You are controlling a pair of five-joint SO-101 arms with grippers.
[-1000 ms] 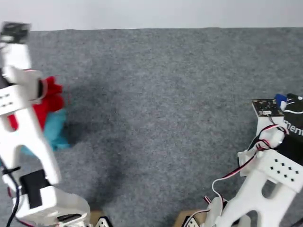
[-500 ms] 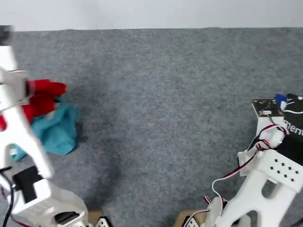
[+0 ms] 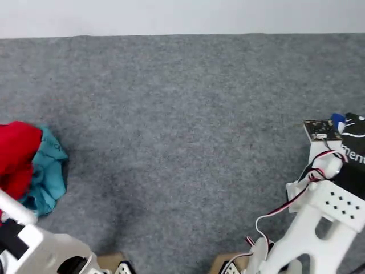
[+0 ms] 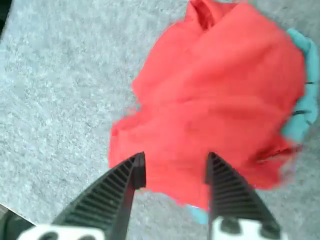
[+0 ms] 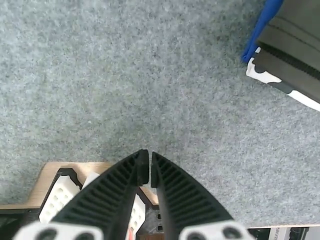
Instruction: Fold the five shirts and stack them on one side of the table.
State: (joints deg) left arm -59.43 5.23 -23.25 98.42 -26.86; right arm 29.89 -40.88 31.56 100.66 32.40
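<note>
Hand [image 4: 175, 161] — left — agape over red shirt [image 4: 220, 85]

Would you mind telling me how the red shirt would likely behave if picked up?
Probably floppy: the red shirt lies crumpled in folds, so it should sag when lifted. It rests on a teal shirt, which might drag along.

L arm [image 3: 40, 254], 1 s ago standing tall over the shirts at the left edge of the table [image 3: 188, 114], has swung back to the near-left corner. Red shirt [image 3: 17, 154] went w/ it: bunched farther up before, it now lies lower at the left edge, atop the teal shirt [image 3: 50, 171]. Teal shirt also slid nearer.
</note>
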